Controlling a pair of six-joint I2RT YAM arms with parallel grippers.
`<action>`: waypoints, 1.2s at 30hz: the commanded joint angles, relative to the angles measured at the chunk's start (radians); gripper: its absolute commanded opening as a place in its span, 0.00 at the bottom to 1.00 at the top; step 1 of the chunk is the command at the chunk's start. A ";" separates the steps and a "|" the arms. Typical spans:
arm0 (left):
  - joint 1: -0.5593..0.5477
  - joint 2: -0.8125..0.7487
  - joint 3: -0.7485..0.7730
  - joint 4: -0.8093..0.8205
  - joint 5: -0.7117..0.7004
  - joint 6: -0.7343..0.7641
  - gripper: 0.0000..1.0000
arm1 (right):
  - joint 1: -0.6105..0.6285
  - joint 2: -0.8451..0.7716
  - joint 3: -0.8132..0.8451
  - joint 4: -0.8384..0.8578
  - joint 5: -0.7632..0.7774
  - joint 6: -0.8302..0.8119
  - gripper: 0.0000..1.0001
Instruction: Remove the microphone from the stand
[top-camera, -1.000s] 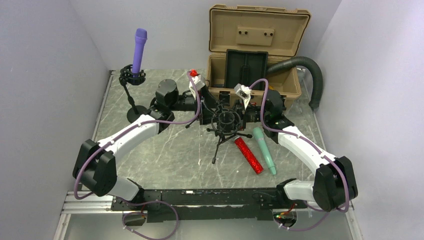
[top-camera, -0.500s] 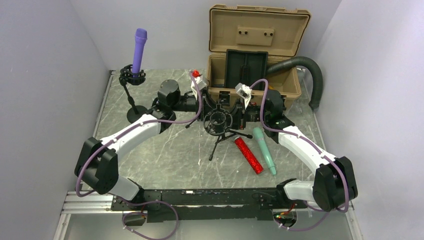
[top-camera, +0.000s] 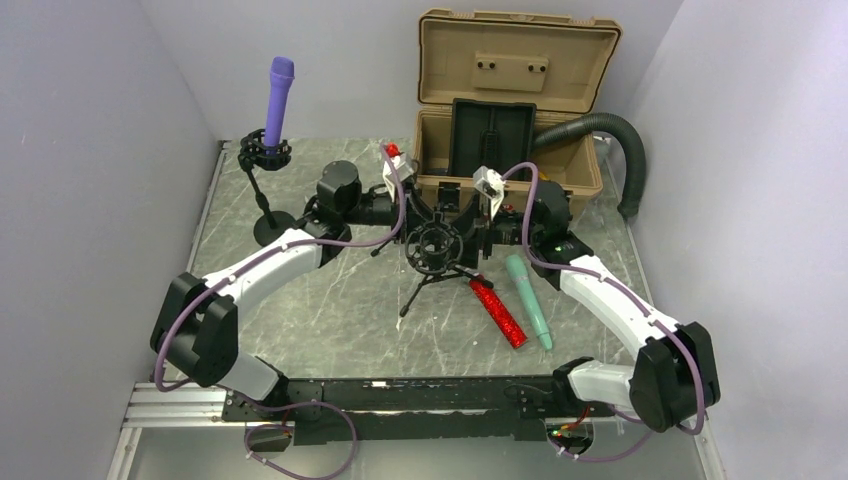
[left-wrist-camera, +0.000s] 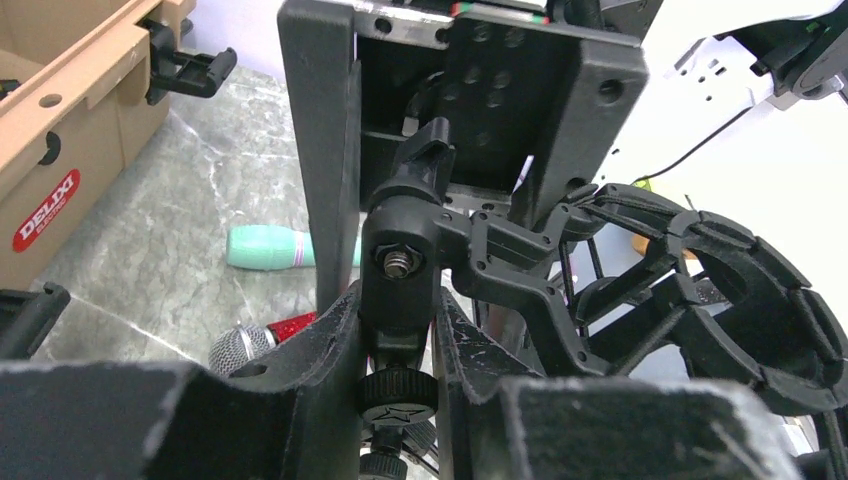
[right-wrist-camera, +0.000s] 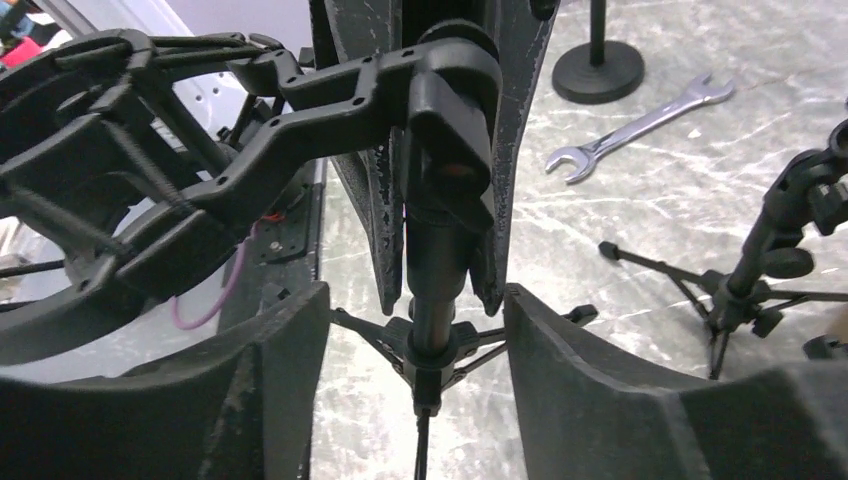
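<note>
A black tripod stand (top-camera: 433, 245) with an empty ring mount sits mid-table between both arms. My left gripper (left-wrist-camera: 398, 310) (top-camera: 420, 215) is shut on the stand's swivel joint (left-wrist-camera: 400, 255), just above its knurled knob. On the other side, my right gripper (right-wrist-camera: 415, 300) (top-camera: 465, 222) is open, its fingers either side of the stand's pole (right-wrist-camera: 435, 260) without touching it. A red microphone (top-camera: 497, 310) and a teal microphone (top-camera: 528, 298) lie on the table to the right. At the back left, a purple microphone (top-camera: 278, 100) stands upright in a round-base stand (top-camera: 262, 190).
An open tan case (top-camera: 510, 120) stands at the back, with a grey hose (top-camera: 620, 140) curving beside it. A wrench (right-wrist-camera: 640, 125) lies near the round base (right-wrist-camera: 598, 72). Another black tripod stand (right-wrist-camera: 760, 260) shows in the right wrist view. Walls close in both sides.
My left gripper has closed on the tripod stand's joint and my right gripper has let go and opened. The stand has shifted a little to the left.
</note>
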 joint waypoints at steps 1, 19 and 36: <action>0.025 -0.099 -0.009 0.033 -0.005 0.023 0.00 | 0.000 -0.046 0.005 0.011 0.024 -0.040 0.71; 0.350 -0.373 -0.061 -0.382 -0.237 0.395 0.00 | -0.028 -0.113 -0.023 -0.046 0.077 -0.117 0.93; 0.470 -0.125 -0.113 -0.040 -0.366 0.478 0.00 | -0.051 -0.123 -0.024 -0.044 0.077 -0.104 0.94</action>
